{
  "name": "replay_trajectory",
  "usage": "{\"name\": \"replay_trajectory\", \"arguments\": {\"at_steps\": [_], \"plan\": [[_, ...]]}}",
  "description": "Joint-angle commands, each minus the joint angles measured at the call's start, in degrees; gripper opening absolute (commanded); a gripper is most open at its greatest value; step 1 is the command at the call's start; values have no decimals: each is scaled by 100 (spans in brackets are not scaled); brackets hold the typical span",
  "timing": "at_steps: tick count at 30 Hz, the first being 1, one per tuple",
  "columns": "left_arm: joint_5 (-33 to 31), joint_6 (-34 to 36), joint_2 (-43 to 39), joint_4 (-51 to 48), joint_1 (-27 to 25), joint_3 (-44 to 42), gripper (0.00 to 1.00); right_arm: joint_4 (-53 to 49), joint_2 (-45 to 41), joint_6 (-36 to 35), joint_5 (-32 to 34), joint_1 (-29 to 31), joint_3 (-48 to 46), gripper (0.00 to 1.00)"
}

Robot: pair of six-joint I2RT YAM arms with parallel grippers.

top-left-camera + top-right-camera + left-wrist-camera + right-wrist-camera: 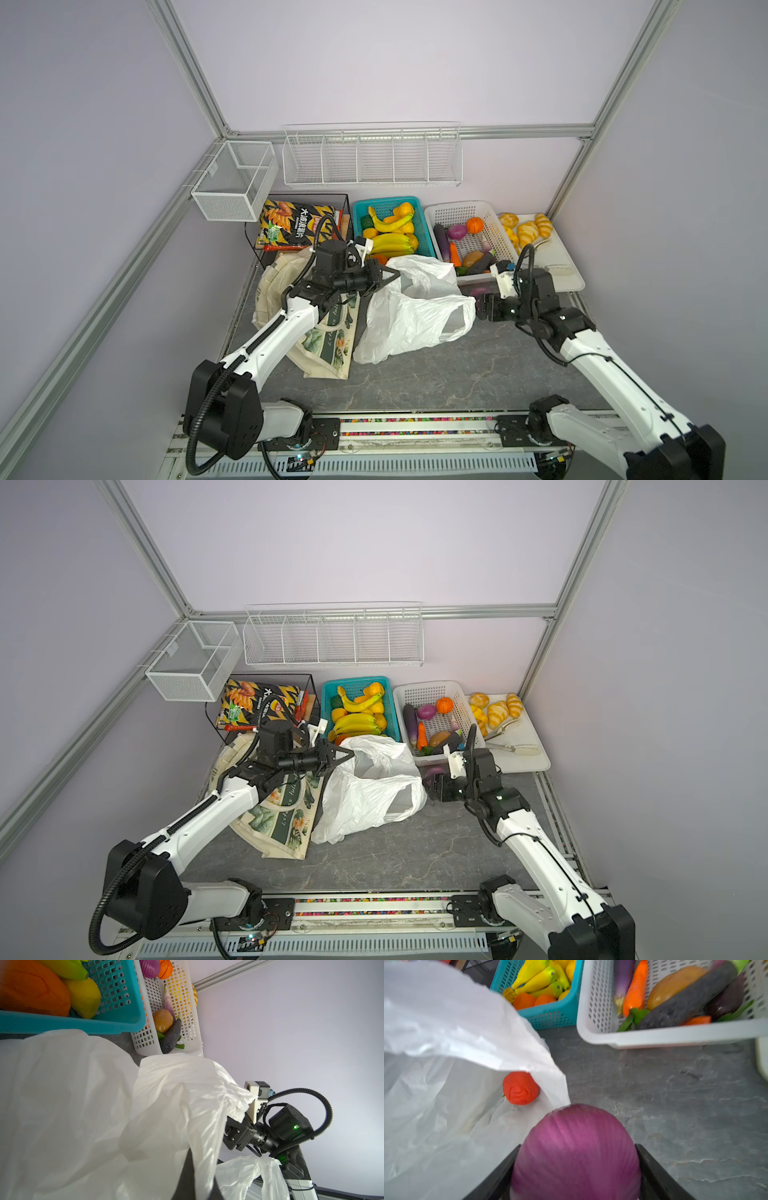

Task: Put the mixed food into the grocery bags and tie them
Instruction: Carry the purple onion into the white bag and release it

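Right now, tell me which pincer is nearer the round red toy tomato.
Right. The right pincer, holding a purple toy onion, sits outside the white plastic bag's mouth, close to the tomato inside; the left pincer pinches the bag's raised rim, farther off.

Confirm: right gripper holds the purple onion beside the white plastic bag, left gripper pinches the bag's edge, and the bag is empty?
Not empty: the right wrist view shows a red tomato lying inside the white plastic bag. The rest stands: the right gripper holds the purple onion beside the bag, and the left gripper pinches its edge.
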Motion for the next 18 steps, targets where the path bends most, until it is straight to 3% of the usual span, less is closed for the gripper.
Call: {"name": "replay_trajectory", "arguments": {"at_steps": [1, 10, 18], "plan": [[40, 78, 2, 88, -55, 123, 0, 446, 72, 73, -665, 209, -196, 66], [62, 112, 62, 96, -234, 202, 0, 1244, 988, -94, -1829, 824, 301, 65], [45, 229, 92, -46, -350, 279, 0, 1795, 1790, -289, -1385, 1255, 539, 66]]}}
